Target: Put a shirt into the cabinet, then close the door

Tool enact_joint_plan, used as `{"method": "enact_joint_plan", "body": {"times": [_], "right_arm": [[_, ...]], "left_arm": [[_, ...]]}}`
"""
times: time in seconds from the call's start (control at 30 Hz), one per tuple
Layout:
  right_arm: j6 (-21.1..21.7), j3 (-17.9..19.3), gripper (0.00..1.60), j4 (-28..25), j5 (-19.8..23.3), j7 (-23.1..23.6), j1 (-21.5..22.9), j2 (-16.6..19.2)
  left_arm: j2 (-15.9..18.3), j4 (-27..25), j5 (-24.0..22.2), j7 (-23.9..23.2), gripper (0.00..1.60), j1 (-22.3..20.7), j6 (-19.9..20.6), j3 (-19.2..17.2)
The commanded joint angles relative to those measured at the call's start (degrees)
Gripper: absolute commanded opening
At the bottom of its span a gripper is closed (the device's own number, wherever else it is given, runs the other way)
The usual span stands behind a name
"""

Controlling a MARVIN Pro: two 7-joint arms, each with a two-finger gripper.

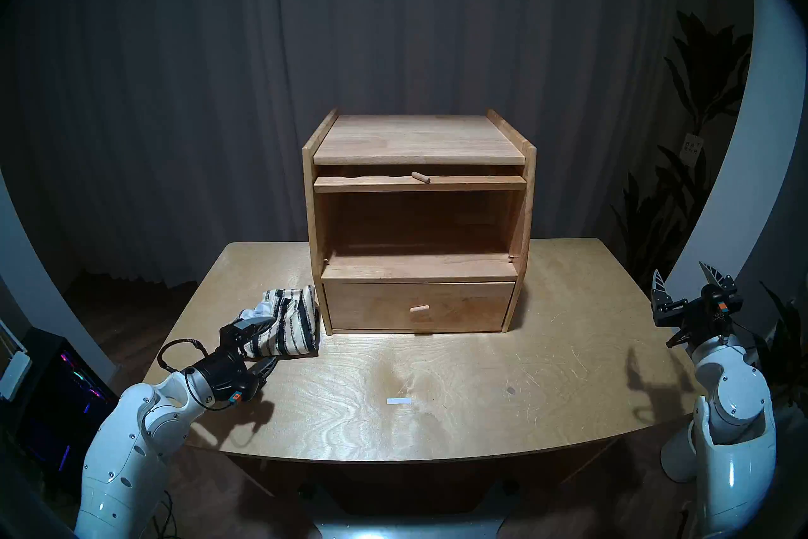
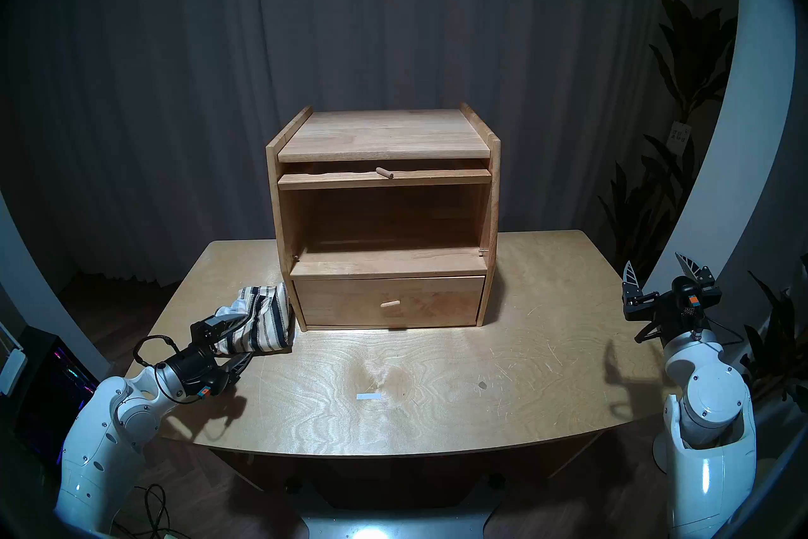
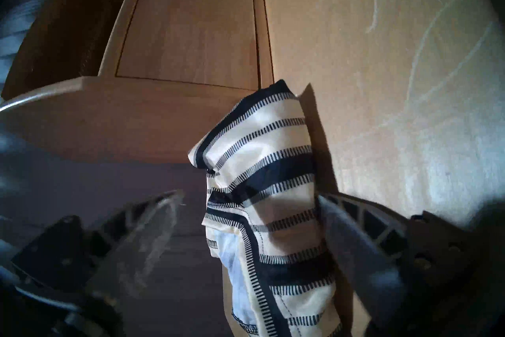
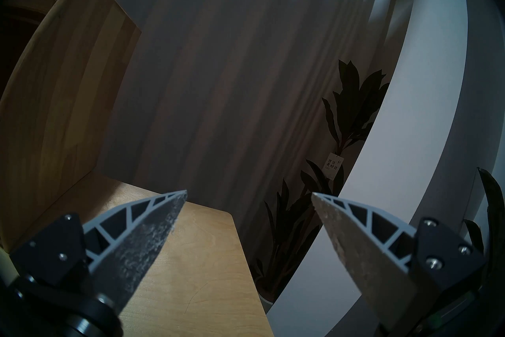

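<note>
The striped cream shirt [image 1: 290, 319] [image 3: 262, 191] lies folded on the table, just left of the cabinet [image 1: 419, 140] [image 2: 384, 131]. My left gripper [image 1: 262, 345] [image 3: 248, 197] is open and low over the table, one finger on each side of the shirt's near end. In the left wrist view one finger touches the cloth and the other stands apart. The cabinet's large compartment is open and empty. Its door [image 1: 371, 184] lies flat, raised under the top board, peg knob facing out. My right gripper [image 1: 680, 271] [image 4: 249, 193] is open, empty, raised off the table's right edge.
The drawer [image 1: 419, 306] below the compartment is shut. A small white tape strip [image 1: 398, 401] sits on the wooden table [image 1: 546, 350] near the front. Potted plants [image 1: 699, 109] stand behind my right arm. A lit computer case [image 1: 65, 385] stands left of the table.
</note>
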Motion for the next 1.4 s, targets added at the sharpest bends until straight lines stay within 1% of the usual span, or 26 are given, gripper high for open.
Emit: {"method": "enact_joint_plan", "body": {"times": [0.0,0.03,0.07,0.1,0.13,0.17,0.23,0.3,0.37,0.4,0.47,0.57,0.6,0.63,0.67,0.73,0.8,0.97,1.1,1.13,1.17,1.2,1.37], "right_arm": [[-0.1,0.1,1.6,-1.3,0.1,0.1,-0.1,0.1],[-0.2,0.1,1.6,-1.3,0.1,0.1,-0.1,0.1],[-0.2,0.1,1.6,-1.3,0.1,0.1,-0.1,0.1],[-0.2,0.1,1.6,-1.3,0.1,0.1,-0.1,0.1],[-0.2,0.1,1.6,-1.3,0.1,0.1,-0.1,0.1],[-0.2,0.1,1.6,-1.3,0.1,0.1,-0.1,0.1],[-0.2,0.1,1.6,-1.3,0.0,0.1,-0.1,0.1],[-0.2,0.1,1.6,-1.2,0.0,0.1,-0.1,0.1],[-0.2,0.1,1.6,-1.2,0.0,0.1,0.0,0.1],[-0.2,0.0,1.6,-1.2,0.0,0.1,0.0,0.1],[-0.2,0.0,1.6,-1.1,0.0,0.1,0.0,0.1],[-0.2,0.0,1.6,-1.1,0.0,0.1,0.0,0.1],[-0.2,0.0,1.6,-1.1,0.0,0.1,0.0,0.1],[-0.2,0.0,1.6,-1.1,0.0,0.1,0.0,0.1],[-0.3,0.0,1.6,-1.1,0.0,0.1,0.0,0.1],[-0.3,0.0,1.6,-1.1,0.0,0.1,0.1,0.1],[-0.3,0.0,1.6,-1.0,0.0,0.1,0.1,0.1],[-0.3,0.0,1.6,-0.9,0.0,0.0,0.1,0.2],[-0.3,0.0,1.6,-0.8,0.0,0.0,0.2,0.2],[-0.3,0.0,1.6,-0.8,0.0,0.0,0.2,0.2],[-0.3,0.0,1.6,-0.8,0.0,0.0,0.2,0.2],[-0.3,0.0,1.6,-0.8,0.0,0.0,0.2,0.2],[-0.3,-0.1,1.6,-0.7,0.0,0.0,0.2,0.2]], "left_arm": [[1.8,-0.2,-0.1,-0.2,0.0,-2.1,-3.1,1.2],[1.8,0.9,-0.2,-0.7,0.29,-3.6,-3.0,1.6],[1.8,1.4,-0.2,-0.8,0.36,-4.4,-3.0,1.7],[1.8,1.4,-0.2,-0.8,0.36,-4.4,-3.0,1.7],[1.3,1.9,-0.9,-0.7,0.26,-5.2,-2.6,1.6],[1.1,2.4,-1.6,-0.7,0.0,-5.9,-2.8,1.6],[0.4,2.4,-2.2,0.7,0.0,-6.9,-3.0,1.4],[0.1,1.9,-0.6,3.8,0.0,-7.1,-3.3,1.4],[-1.2,0.9,-0.8,5.3,0.0,-6.8,-2.4,0.9],[-2.3,0.3,-1.1,7.0,0.0,-6.4,-1.7,0.2],[-3.8,-1.2,-1.6,8.2,0.0,-5.6,-2.4,-1.1],[-6.4,-3.6,-4.9,11.2,0.0,-3.4,-2.4,-3.2],[-7.3,-4.3,-7.0,11.1,0.0,-2.8,-2.7,-3.8],[-7.9,-5.1,-7.8,12.3,0.0,-2.1,-3.0,-4.3],[-8.4,-5.5,-10.2,13.5,0.0,-1.3,-4.6,-4.6],[-8.8,-6.5,-14.1,14.3,0.0,0.3,-6.7,-4.8],[-9.6,-8.2,-17.0,15.2,0.0,1.9,-8.1,-5.4],[-10.8,-11.1,-25.8,17.1,0.0,3.8,-12.6,-5.5],[-10.8,-14.0,-31.5,18.3,0.0,5.1,-16.5,-4.4],[-10.9,-15.6,-33.1,18.5,0.0,5.8,-17.1,-3.8],[-10.7,-14.3,-34.0,18.9,0.0,5.1,-17.3,-3.1],[-10.8,-16.5,-35.5,18.9,0.0,6.0,-17.5,-2.8],[-10.9,-19.5,-41.8,19.2,0.0,6.8,-17.5,0.1]]}}
